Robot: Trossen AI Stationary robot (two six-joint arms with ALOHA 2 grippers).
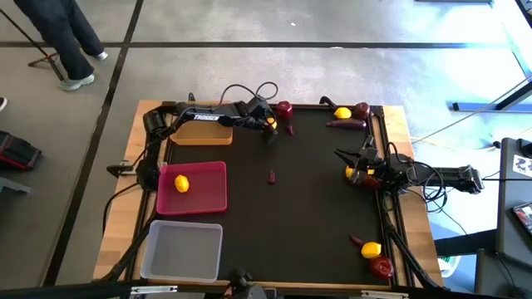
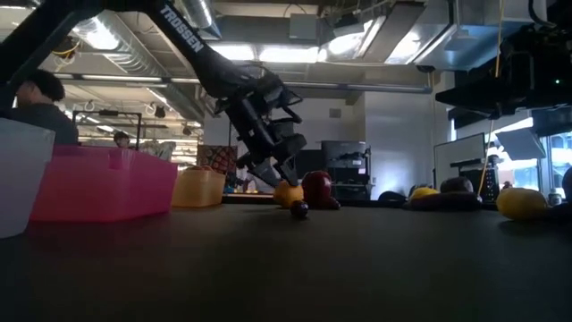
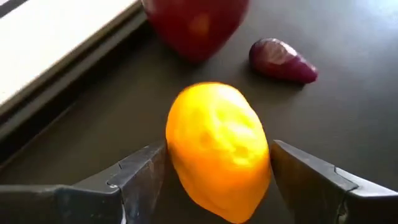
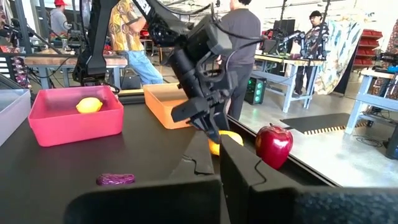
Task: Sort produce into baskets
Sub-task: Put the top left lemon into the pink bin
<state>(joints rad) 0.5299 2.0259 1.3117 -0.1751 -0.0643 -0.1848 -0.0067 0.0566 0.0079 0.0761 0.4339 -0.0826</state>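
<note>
My left gripper [image 1: 268,126] reaches to the far middle of the black mat, and its fingers stand on both sides of a yellow lemon [image 3: 217,155]. A dark-red apple [image 3: 196,25] and a purple root [image 3: 283,61] lie just beyond the lemon. My right gripper [image 1: 353,162] is shut and empty at the mat's right side, next to another lemon [image 1: 351,173]. The tan tray [image 1: 199,133], the pink tray [image 1: 208,203] with one lemon [image 1: 181,183] in it, and the translucent tray [image 1: 181,249] stand in a row along the left edge. My left gripper pinches the lemon between its two fingers, one on each long side [image 3: 175,163], about the lemon's middle. The fingers come slanting down from the table's left and lie across the lemon. In the low view the lemon [image 2: 288,193] sits at mat level under the fingers.
A second purple root [image 1: 272,175] lies mid-mat. A lemon [image 1: 342,113], an apple [image 1: 362,109] and a root [image 1: 345,124] lie at the far right corner. A lemon [image 1: 371,248], an apple [image 1: 381,266] and a root lie at the near right corner. People stand beyond the table.
</note>
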